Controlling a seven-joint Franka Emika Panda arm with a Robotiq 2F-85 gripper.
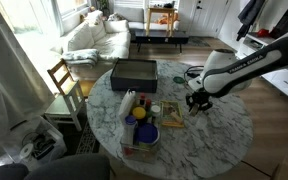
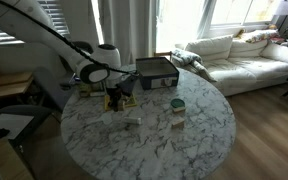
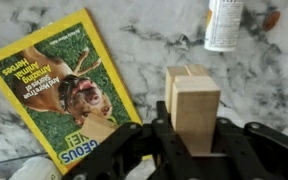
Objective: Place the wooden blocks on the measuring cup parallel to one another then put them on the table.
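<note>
In the wrist view my gripper (image 3: 196, 142) is shut on a pale tan wooden block (image 3: 196, 112), which stands upright between the black fingers. A second wooden block (image 3: 178, 76) shows just behind it, touching it; I cannot tell whether that one is held too. Both hang over the marbled table (image 3: 134, 40), beside a yellow magazine (image 3: 69, 90). In both exterior views the gripper (image 1: 195, 101) (image 2: 117, 96) sits low over the table near the magazine (image 1: 171, 113). I cannot make out the measuring cup in any view.
A white cylinder (image 3: 222, 25) lies ahead of the gripper. On the table (image 1: 216, 140) are a black box (image 1: 134, 72), a white bottle (image 1: 129, 103) and a blue bowl (image 1: 142, 135). A green-topped object (image 2: 177, 105) sits mid-table. A wooden chair (image 1: 64, 82) stands beside it.
</note>
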